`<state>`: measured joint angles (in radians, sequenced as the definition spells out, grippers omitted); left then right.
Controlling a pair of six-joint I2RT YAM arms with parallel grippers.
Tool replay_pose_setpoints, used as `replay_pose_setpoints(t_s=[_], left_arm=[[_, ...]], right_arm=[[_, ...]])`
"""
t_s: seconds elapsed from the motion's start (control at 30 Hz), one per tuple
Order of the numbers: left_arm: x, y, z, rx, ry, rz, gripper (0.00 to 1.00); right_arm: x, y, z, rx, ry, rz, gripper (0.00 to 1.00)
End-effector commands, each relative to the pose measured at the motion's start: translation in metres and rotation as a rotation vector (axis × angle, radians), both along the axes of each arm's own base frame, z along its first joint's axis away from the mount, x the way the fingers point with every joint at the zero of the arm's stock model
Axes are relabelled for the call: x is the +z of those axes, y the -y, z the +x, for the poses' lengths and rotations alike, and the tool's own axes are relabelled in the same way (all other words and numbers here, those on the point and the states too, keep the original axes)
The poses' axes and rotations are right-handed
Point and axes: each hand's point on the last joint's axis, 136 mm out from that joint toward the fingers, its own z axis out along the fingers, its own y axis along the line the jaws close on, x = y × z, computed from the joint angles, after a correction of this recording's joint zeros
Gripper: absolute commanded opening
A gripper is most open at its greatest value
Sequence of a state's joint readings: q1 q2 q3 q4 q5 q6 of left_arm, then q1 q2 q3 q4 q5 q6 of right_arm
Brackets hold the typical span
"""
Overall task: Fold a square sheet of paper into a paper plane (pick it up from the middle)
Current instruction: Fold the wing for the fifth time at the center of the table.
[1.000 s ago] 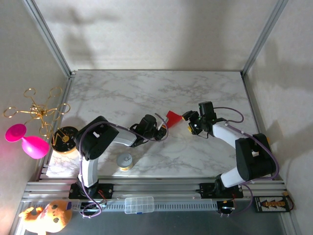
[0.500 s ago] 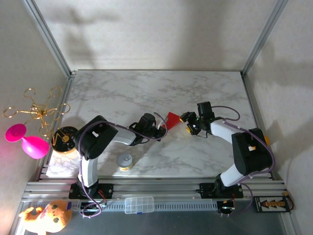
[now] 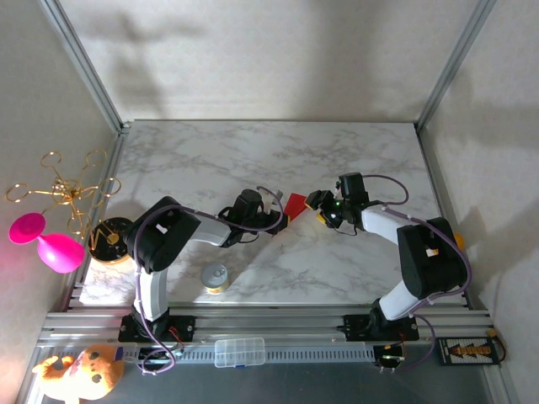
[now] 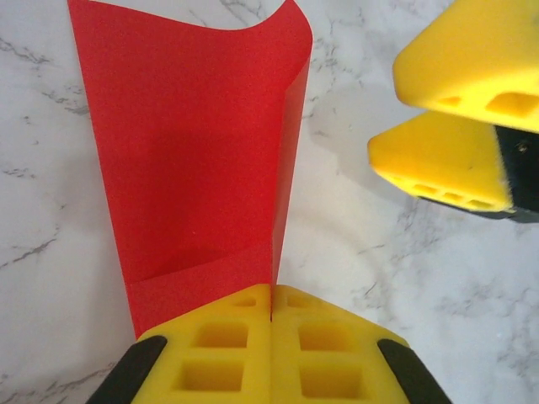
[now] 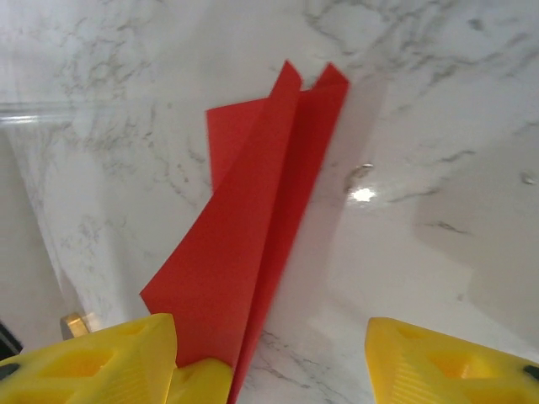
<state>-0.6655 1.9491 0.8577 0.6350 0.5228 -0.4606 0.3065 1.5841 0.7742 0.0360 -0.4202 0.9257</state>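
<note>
Early: red sheet loosely doubled, clamped in left jaws; right jaws wide at its 3 o'clock; creases pending.

Sheet of paper at mid-table, between two arms

Its near end sits in the left gripper, to its left – the right gripper is just to its right; a round tin rests on the table nearer the front edge, left of both
</note>
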Motion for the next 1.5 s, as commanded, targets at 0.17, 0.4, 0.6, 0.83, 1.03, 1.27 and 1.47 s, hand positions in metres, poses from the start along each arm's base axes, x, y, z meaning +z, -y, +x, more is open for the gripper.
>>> replay_pose_setpoints(t_s=[0.17,0.4,0.6,0.83,1.03,1.27,1.47], left_arm=[[0.012,0.004,0.005,0.098,-0.147,-0.164,0.0],[0.011,0.005,0.003,0.15,-0.25,-0.242,0.0],[0.004,0.005,0.001,0.178,-0.325,-0.275,0.0],[-0.003,0.001,-0.001,0.228,-0.405,-0.29,0.0],[-0.013,-0.002,-0.003,0.263,-0.448,-0.287,0.0],[-0.013,-0.002,-0.003,0.275,-0.475,-0.316,0.0],[-0.017,-0.004,-0.004,0.284,-0.484,-0.321,0.0]], right_arm=[[0.009,-0.02,0.003,0.131,0.117,0.036,0.58],[0.011,-0.028,0.001,0.17,0.143,0.067,0.55],[0.004,-0.034,-0.002,0.195,0.133,0.074,0.53],[-0.001,-0.038,-0.005,0.217,0.128,0.074,0.53],[-0.008,-0.044,-0.007,0.248,0.116,0.065,0.52],[-0.018,-0.034,-0.006,0.214,0.096,-0.014,0.5],[-0.03,-0.034,-0.005,0.24,0.071,-0.083,0.48]])
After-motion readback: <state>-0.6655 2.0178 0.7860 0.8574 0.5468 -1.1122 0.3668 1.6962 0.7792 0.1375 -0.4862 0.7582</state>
